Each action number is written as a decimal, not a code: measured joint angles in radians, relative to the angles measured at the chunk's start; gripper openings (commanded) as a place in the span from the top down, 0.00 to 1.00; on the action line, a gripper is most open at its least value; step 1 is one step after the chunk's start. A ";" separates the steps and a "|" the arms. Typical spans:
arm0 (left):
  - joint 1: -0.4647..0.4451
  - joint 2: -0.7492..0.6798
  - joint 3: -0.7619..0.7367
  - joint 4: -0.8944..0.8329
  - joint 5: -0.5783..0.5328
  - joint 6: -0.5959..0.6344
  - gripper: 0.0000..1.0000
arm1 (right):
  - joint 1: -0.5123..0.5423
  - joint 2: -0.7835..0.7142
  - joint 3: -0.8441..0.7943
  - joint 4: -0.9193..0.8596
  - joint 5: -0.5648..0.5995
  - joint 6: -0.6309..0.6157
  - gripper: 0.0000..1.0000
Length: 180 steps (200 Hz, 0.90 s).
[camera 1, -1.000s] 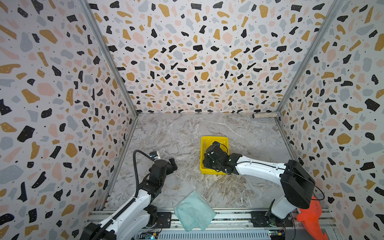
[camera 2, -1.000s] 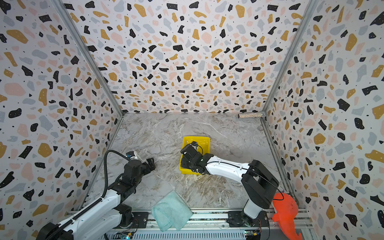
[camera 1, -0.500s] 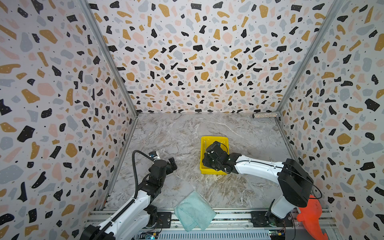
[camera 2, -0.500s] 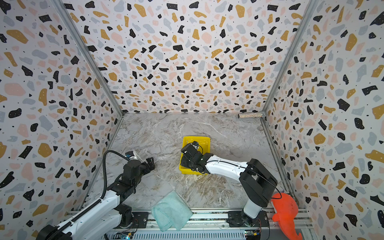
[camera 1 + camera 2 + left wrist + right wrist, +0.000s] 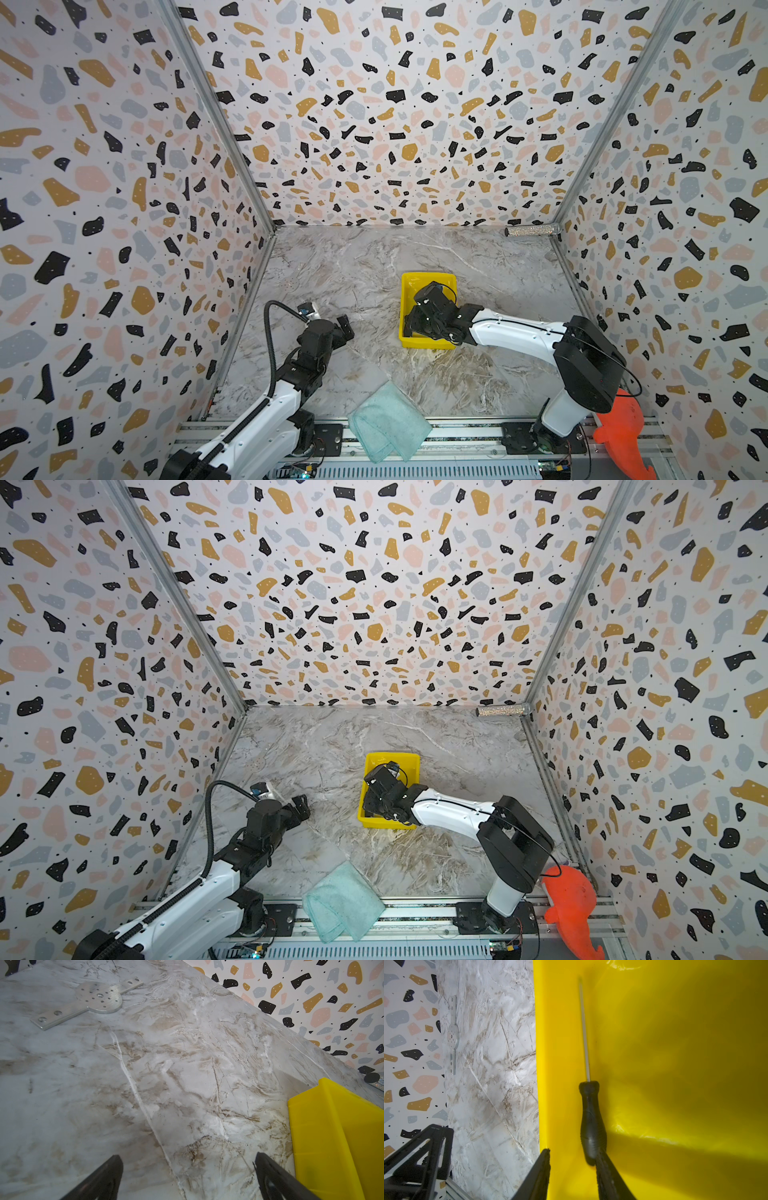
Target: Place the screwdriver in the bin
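Both top views: the right gripper (image 5: 410, 329) is seen inside the bin (image 5: 409, 286) (mid-table). Left wrist view: the left gripper (image 5: 187, 1159) is spread apart above the table (image 5: 145, 1064). Right wrist view: the screwdriver (image 5: 591, 1118) is laid inside the bin, touching one finger (image 5: 610, 1180) of the slightly parted right gripper.

Hidden bits
In the right wrist view one of the fingers (image 5: 608, 1178) covers the back end of the screwdriver (image 5: 591, 1118), and the bin (image 5: 675, 1064) runs off the picture. In both top views the right arm (image 5: 515, 332) hides the screwdriver.
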 measured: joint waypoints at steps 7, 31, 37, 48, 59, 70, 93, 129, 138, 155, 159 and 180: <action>0.000 0.000 0.000 0.000 0.000 0.000 0.00 | 0.000 0.000 0.000 0.000 0.000 0.000 0.59; 0.000 0.000 0.000 0.000 0.000 0.000 0.00 | 0.000 -0.002 0.001 -0.005 0.003 -0.001 0.58; 0.000 0.000 0.000 0.000 0.000 0.000 0.00 | -0.001 -0.004 0.002 -0.013 0.008 -0.005 0.58; 0.000 0.000 0.000 0.000 0.000 0.000 0.00 | -0.003 -0.016 0.005 -0.031 0.019 -0.016 0.56; 0.000 0.001 0.000 0.000 0.000 0.000 0.00 | -0.007 -0.041 0.010 -0.060 0.040 -0.035 0.53; 0.000 0.002 0.000 0.000 0.000 0.000 0.00 | -0.018 -0.088 0.015 -0.093 0.072 -0.066 0.48; 0.000 0.007 0.000 0.001 0.000 0.000 0.00 | -0.064 -0.240 0.014 -0.131 0.164 -0.202 0.13; 0.000 0.012 0.000 -0.001 0.000 0.000 0.00 | -0.158 -0.566 -0.214 0.077 0.498 -0.548 0.01; 0.000 0.012 0.000 -0.001 0.000 0.000 0.00 | -0.204 -0.629 -0.320 0.170 0.544 -0.641 0.00; 0.000 0.012 0.000 -0.001 0.000 0.000 0.00 | -0.349 -0.696 -0.515 0.347 0.566 -0.780 0.01; 0.000 0.012 0.000 -0.002 0.000 0.000 0.00 | -0.389 -0.702 -0.562 0.391 0.560 -0.804 0.01; 0.000 0.012 0.000 -0.002 0.000 0.000 0.00 | -0.557 -0.718 -0.751 0.565 0.512 -0.893 0.01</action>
